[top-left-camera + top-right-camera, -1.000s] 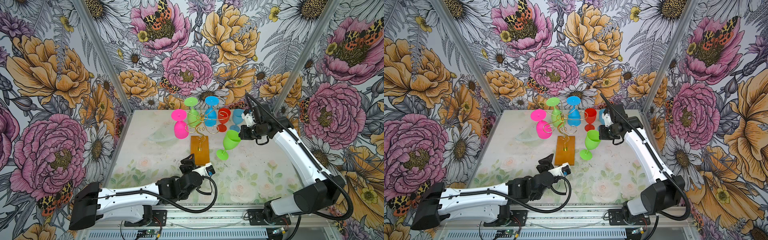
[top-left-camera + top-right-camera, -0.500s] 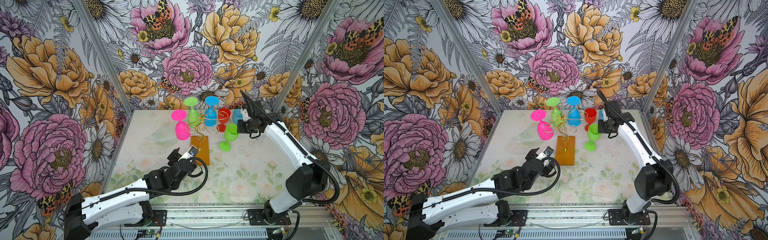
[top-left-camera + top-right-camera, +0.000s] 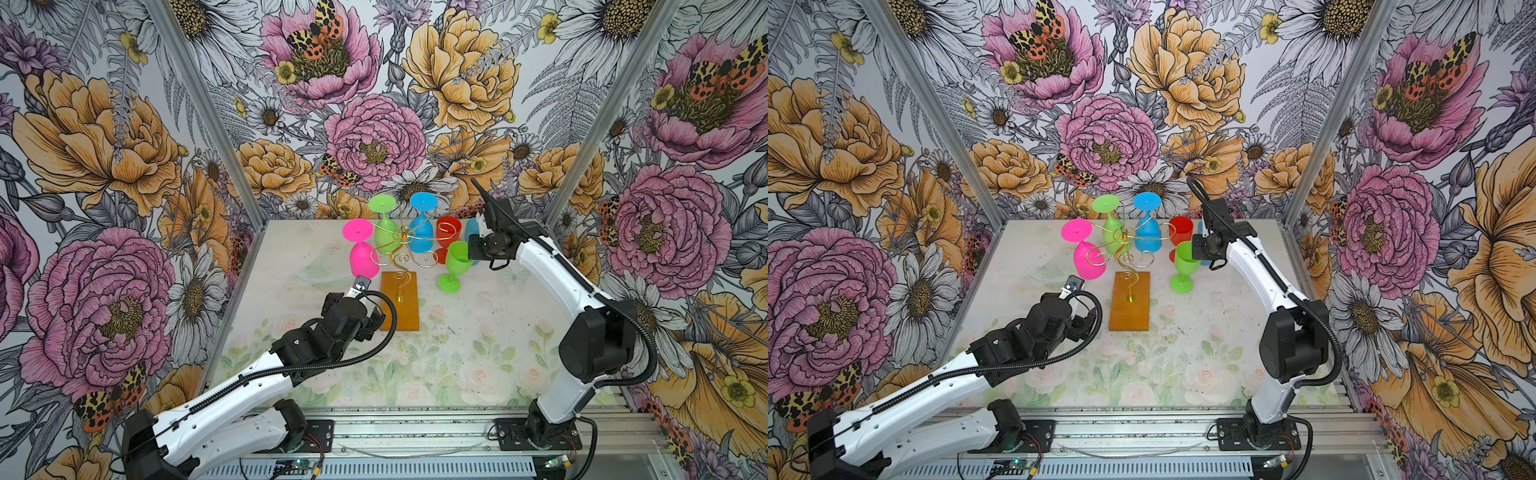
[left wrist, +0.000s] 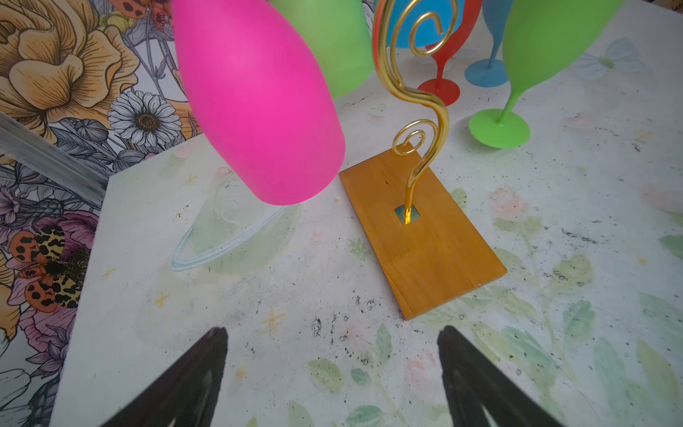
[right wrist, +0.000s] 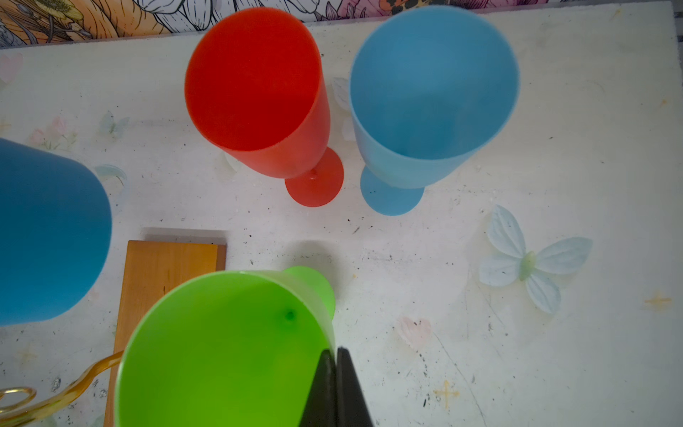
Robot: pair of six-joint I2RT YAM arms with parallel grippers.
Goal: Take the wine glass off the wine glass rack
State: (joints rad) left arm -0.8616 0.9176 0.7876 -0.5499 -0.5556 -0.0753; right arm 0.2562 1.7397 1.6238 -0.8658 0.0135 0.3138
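Note:
The wine glass rack (image 3: 401, 303) is a gold wire tree on an amber base, seen in both top views (image 3: 1129, 303). A pink wine glass (image 3: 363, 259), a green one (image 3: 386, 235) and a blue one (image 3: 422, 241) hang upside down on it. Right of the rack, my right gripper (image 5: 336, 349) is shut on the rim of a bright green wine glass (image 5: 221, 351), which hangs slightly tilted with its foot above the table (image 4: 499, 127). My left gripper (image 4: 332, 331) is open and empty, well above the table beside the base's near left corner, below the pink glass (image 4: 258, 103).
A red glass (image 5: 255, 85) and a light blue glass (image 5: 432, 85) stand upright on the table behind the green one. A flat printed pattern on the table lies left of the rack. Patterned walls close in the back and sides.
My left gripper has moved left and back and opened wider. My right gripper has carried the green glass slightly back and set it more upright.

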